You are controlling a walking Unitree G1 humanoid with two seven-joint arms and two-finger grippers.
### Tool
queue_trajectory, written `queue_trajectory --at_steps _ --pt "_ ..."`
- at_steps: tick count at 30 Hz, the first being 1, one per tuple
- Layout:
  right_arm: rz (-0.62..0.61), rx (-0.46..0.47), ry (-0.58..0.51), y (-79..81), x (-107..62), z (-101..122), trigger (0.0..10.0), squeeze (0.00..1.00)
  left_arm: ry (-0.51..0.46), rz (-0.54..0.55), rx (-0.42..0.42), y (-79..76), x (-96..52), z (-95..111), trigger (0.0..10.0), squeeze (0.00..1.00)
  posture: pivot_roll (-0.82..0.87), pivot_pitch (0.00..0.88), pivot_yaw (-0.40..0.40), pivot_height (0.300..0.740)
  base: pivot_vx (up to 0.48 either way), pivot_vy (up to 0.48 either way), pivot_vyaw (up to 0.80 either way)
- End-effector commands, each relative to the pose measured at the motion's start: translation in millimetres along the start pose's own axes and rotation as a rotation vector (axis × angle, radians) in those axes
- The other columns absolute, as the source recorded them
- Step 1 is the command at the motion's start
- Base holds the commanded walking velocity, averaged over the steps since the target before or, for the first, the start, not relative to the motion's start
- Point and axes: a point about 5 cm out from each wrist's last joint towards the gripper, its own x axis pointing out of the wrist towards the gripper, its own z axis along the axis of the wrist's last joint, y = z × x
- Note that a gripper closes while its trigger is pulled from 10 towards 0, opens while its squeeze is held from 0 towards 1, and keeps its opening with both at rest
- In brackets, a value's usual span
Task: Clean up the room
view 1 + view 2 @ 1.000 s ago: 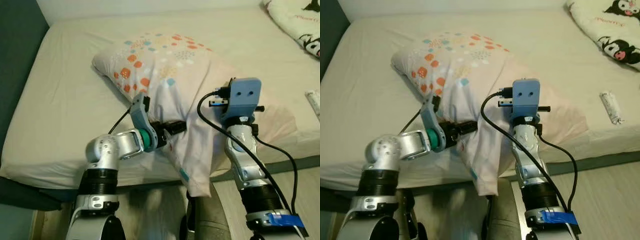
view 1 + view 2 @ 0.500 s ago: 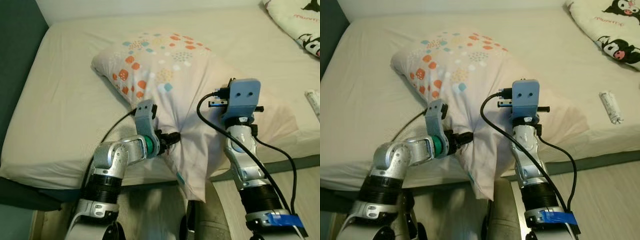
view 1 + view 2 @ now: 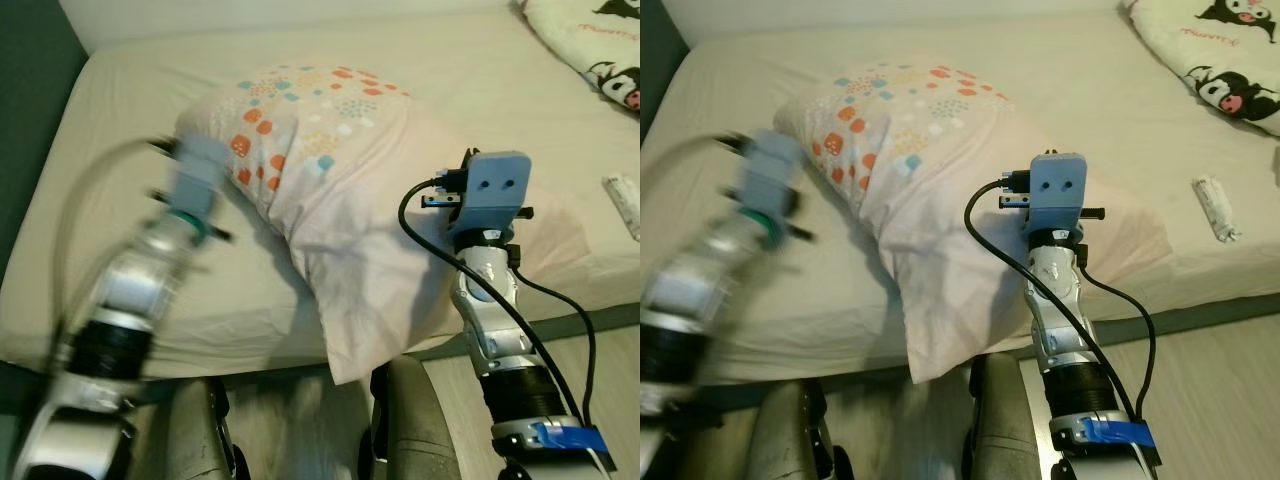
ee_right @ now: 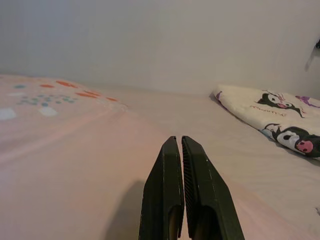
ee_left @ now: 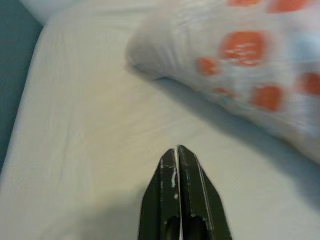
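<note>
A white pillow (image 3: 340, 190) with orange and blue dots lies on the bed (image 3: 480, 60), its plain pinkish end hanging over the front edge. My left arm (image 3: 150, 260) is blurred with motion at the left of the pillow. The left gripper (image 5: 176, 150) is shut on nothing and hovers over bare sheet, a short way from the pillow's dotted corner (image 5: 240, 50). My right arm (image 3: 485, 290) stands upright at the pillow's right side. The right gripper (image 4: 179, 139) is shut and empty, just above the pillow's pink cloth (image 4: 60, 165).
A quilt with a cartoon print (image 3: 1210, 45) lies at the bed's far right corner. A small white tube-like object (image 3: 1213, 208) rests on the sheet to the right. A dark wall (image 3: 30, 90) borders the bed's left side. Wooden floor (image 3: 1220, 380) lies at the lower right.
My left arm has swung away from the pillow's hanging end, out to the left and over the sheet. The pillow's hanging end has shifted slightly left. The right arm has stayed put.
</note>
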Motion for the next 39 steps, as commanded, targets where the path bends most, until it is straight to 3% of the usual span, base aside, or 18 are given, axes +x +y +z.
queue_trajectory --at_steps 1,2,3,5,6,7,8,9,10,12,17,18,22,24,33,39 --pt "0.004 0.009 -0.015 2.0 -0.6 3 10.0 0.0 0.042 0.078 -0.026 20.9 3.8 -10 0.0 0.0 0.02 0.116 0.059 0.55 0.0 0.0 0.0" --pt "0.004 0.009 -0.015 2.0 -0.6 3 10.0 0.0 0.042 0.078 -0.026 20.9 3.8 -10 0.0 0.0 0.02 0.116 0.059 0.55 0.0 0.0 0.0" --pt "0.002 0.01 -0.016 1.0 -0.6 3 10.0 0.0 0.02 0.242 -0.038 64.9 3.8 -5 0.0 0.0 0.02 0.116 0.057 0.55 0.0 0.0 0.0" --pt "0.002 0.01 -0.016 1.0 -0.6 3 10.0 0.0 0.02 0.242 -0.038 64.9 3.8 -5 0.0 0.0 0.02 0.116 0.057 0.55 0.0 0.0 0.0" --pt "0.002 0.01 -0.017 0.9 -0.6 3 10.0 0.0 0.002 0.304 -0.031 79.7 2.6 -2 0.0 0.0 0.02 0.116 0.057 0.55 0.0 0.0 0.0" --pt "0.002 0.01 -0.017 0.9 -0.6 3 10.0 0.0 0.002 0.304 -0.031 79.7 2.6 -2 0.0 0.0 0.02 0.116 0.057 0.55 0.0 0.0 0.0" --pt "0.003 0.013 -0.021 1.3 -0.3 4 10.0 0.0 -0.036 0.342 -0.035 90.4 1.3 3 0.0 0.0 0.02 0.117 0.055 0.55 0.0 0.0 0.0" --pt "0.031 0.03 -0.044 4.7 -0.3 8 10.0 0.0 -0.115 0.352 -0.067 95.1 -1.2 14 10.0 0.0 0.02 0.117 0.055 0.55 0.0 0.0 0.0" --pt "0.031 0.03 -0.044 4.7 -0.3 8 10.0 0.0 -0.115 0.352 -0.067 95.1 -1.2 14 10.0 0.0 0.02 0.117 0.055 0.55 0.0 0.0 0.0" --pt "0.12 0.13 -0.123 17.2 -2.3 24 10.0 0.0 -0.277 0.308 -0.205 90.2 -8.6 36 10.0 0.0 0.02 0.113 0.049 0.55 0.0 0.0 0.0" --pt "0.147 0.194 -0.138 22.8 -2.6 32 10.0 0.0 -0.349 0.264 -0.246 83.0 -12.4 46 10.0 0.0 0.01 0.111 0.045 0.55 0.0 0.0 0.0" --pt "0.169 0.243 -0.144 27.0 -2.8 37 10.0 0.0 -0.411 0.211 -0.267 72.9 -16.5 54 10.0 0.0 0.01 0.106 0.038 0.55 0.0 0.0 0.0" --pt "0.185 0.251 -0.131 29.0 -1.8 38 10.0 0.0 -0.501 0.127 -0.295 55.4 -24.4 67 10.0 0.0 0.01 0.102 0.03 0.555 0.0 0.0 0.0" --pt "0.182 0.227 -0.12 27.1 -0.5 36 10.0 0.0 -0.512 0.101 -0.337 50.5 -26.3 69 10.0 0.0 0.01 0.099 0.027 0.565 0.0 0.0 0.0" --pt "0.191 0.213 -0.111 23.8 -0.6 33 10.0 0.0 -0.503 0.086 -0.357 46.4 -26.3 65 10.0 0.0 0.01 0.094 0.018 0.594 0.0 0.0 0.0" --pt "0.198 0.216 -0.099 23.2 -2.0 30 10.0 0.0 -0.51 0.083 -0.307 43.3 -27.5 65 10.0 0.0 0.02 0.092 0.014 0.609 0.0 0.0 0.0"
